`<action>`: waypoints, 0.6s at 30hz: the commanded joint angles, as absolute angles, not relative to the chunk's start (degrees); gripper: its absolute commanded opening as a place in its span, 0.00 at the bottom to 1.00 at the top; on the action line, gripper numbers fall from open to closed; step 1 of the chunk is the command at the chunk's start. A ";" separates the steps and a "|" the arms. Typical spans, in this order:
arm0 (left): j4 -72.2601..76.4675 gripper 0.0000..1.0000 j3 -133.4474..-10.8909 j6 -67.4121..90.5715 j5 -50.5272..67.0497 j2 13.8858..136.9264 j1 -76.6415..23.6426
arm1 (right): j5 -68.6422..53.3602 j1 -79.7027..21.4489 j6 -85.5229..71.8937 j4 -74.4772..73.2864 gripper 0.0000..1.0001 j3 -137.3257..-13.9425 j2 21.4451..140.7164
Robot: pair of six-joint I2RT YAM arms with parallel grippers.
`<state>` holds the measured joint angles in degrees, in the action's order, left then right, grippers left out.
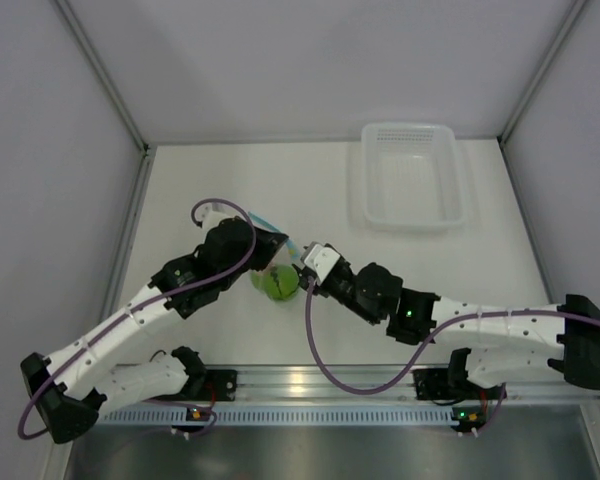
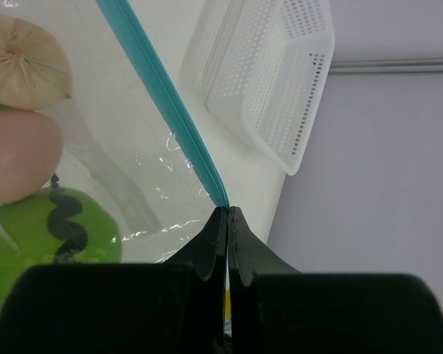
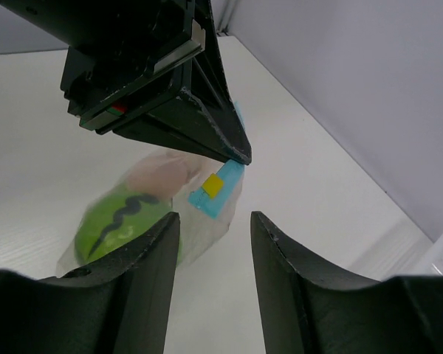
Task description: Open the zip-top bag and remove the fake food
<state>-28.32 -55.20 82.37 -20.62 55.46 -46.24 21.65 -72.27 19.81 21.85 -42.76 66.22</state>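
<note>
While my left claw (image 2: 227,215) pinches the bag (image 2: 148,147) by its zip (image 2: 170,103), my open right claw (image 3: 214,221) may close short.

fake food (image 1: 278,284) in zip-top bag (image 2: 155,147), basket (image 1: 410,180) behind right

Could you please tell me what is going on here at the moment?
The left pincer is shut on the blue zip strip of the zip-top bag, holding it by that edge. The right pincer is open and sits just short of the strip's end, gripping nothing yet. The fake food, a green ball among it, is inside the bag, which does not look opened. A white basket stands at the far right of the table.
</note>
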 commanded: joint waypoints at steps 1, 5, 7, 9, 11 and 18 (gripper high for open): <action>-27.95 0.00 -56.86 83.58 -22.76 56.07 -47.11 | 22.76 -73.30 21.00 28.12 0.43 -42.63 66.62; -27.95 0.00 -57.22 83.58 -23.38 56.16 -48.16 | 23.12 -73.39 21.18 29.18 0.36 -41.84 66.62; -27.95 0.00 -57.48 83.67 -23.99 56.16 -49.04 | 23.11 -73.30 21.27 29.18 0.26 -41.92 66.71; -27.95 0.00 -57.83 83.50 -24.52 56.60 -50.18 | 22.94 -73.30 21.62 28.92 0.10 -42.10 67.06; -27.95 0.00 -58.27 83.41 -24.78 56.78 -50.62 | 23.20 -73.30 21.97 28.65 0.06 -42.27 67.24; -27.95 0.00 -58.62 83.23 -25.31 57.22 -51.06 | 23.38 -73.30 22.06 28.39 0.00 -41.66 66.36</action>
<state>-28.34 -55.92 82.35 -24.53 57.19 -50.30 23.11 -72.27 21.91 24.58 -41.65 66.85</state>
